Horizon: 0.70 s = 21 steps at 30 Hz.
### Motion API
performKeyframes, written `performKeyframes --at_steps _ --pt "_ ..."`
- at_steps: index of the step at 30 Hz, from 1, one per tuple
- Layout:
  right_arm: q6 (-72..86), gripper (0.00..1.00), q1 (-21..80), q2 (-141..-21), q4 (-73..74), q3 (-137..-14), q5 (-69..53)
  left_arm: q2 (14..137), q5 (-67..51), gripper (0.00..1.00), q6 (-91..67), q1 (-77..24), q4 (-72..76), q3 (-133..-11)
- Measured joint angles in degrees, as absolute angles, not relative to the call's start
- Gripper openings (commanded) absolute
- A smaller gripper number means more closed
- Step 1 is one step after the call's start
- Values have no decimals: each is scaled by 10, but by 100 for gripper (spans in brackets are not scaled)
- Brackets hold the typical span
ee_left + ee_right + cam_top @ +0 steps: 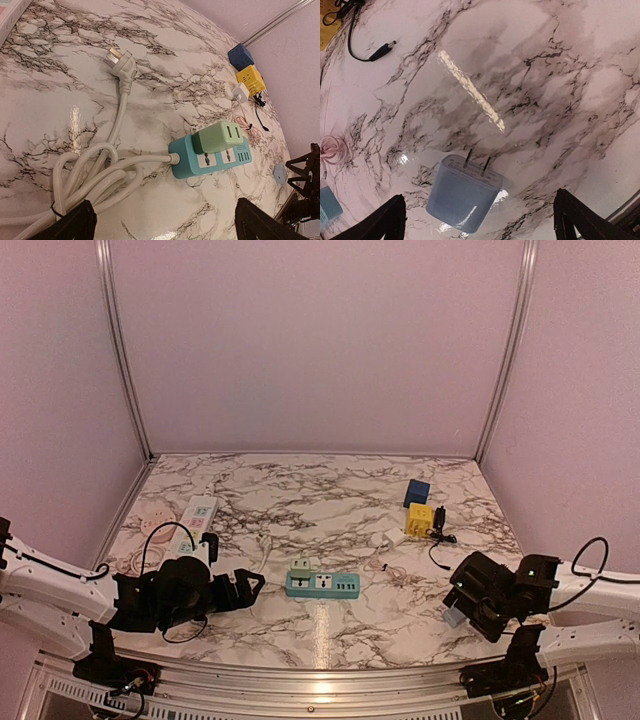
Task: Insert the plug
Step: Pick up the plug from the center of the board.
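- Top view: the teal power strip (pixel 322 583) lies by the middle of the marble table's (pixel 330 495) near edge, with a green adapter (pixel 301 567) on its left end. The blue-grey plug (pixel 454 616) lies flat near the near right corner, just under the right gripper (pixel 460 602). The left gripper (pixel 248 585) hangs left of the strip. Both grippers are spread wide and hold nothing. Blue (pixel 417 491) and yellow (pixel 420 518) cube sockets stand towards the far right corner.
- Left wrist view: released fingers (pixel 70 227) frame the strip and its looped white cable (pixel 95 175), which ends in a white three-pin plug (pixel 121 62). This arm looks best used to steady the strip's free end.
- Right wrist view: the plug sits between the spread fingers, with its two prongs (pixel 476 161) pointing away from the camera. To do this step well, lower squarely and close on the plug's narrow sides behind the prongs. Keep the grip level so the prongs can later line up with a free two-slot outlet.
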State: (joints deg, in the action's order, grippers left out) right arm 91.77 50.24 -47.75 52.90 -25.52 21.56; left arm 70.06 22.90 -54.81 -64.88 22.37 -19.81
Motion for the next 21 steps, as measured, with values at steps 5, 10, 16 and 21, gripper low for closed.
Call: performKeyframes --at_steps 5,10,16,21 --pt "918 96 502 -527 502 -255 216 700 229 99 -548 -649 219 -198" --pt "918 92 502 -554 480 -255 216 693 230 99 -548 -649 213 -198" --pt "918 83 502 -581 455 -252 217 691 230 99 -548 -649 213 -198" --pt "917 77 502 -594 442 -249 223 690 230 99 -548 -649 213 -198"
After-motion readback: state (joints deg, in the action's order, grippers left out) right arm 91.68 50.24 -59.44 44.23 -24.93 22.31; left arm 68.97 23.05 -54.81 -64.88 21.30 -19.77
